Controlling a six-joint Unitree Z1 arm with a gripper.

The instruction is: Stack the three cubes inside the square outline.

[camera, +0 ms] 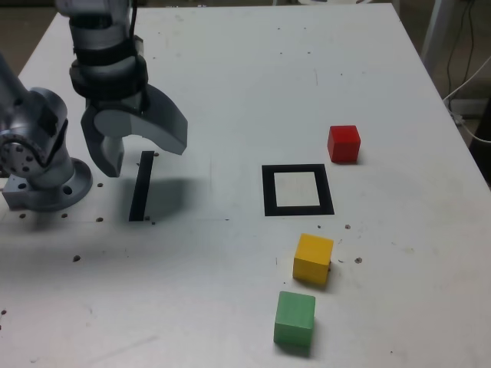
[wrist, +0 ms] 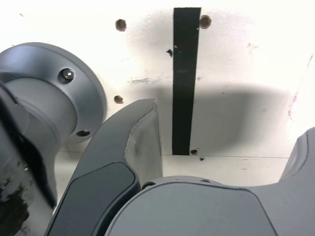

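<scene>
Showing, from largest to smallest:
Table (camera: 253, 92): white top, lying under everything, dotted with small holes.
Arm (camera: 103, 54): grey, standing at the exterior view's left beside its round base (camera: 46, 180).
Gripper (camera: 142, 149): pointing down over the table, fingers (wrist: 140, 142) spreading wide with nothing between them, hanging just above the black strip (camera: 142, 186).
Square outline (camera: 298, 189): lying flat near the table's middle, its white centre holding nothing.
Red cube (camera: 344, 143): sitting just beyond the outline's far right corner in the exterior view.
Yellow cube (camera: 313, 258): sitting near the outline's front edge.
Green cube (camera: 295, 319): sitting just in front of the yellow cube, apart from it.
</scene>
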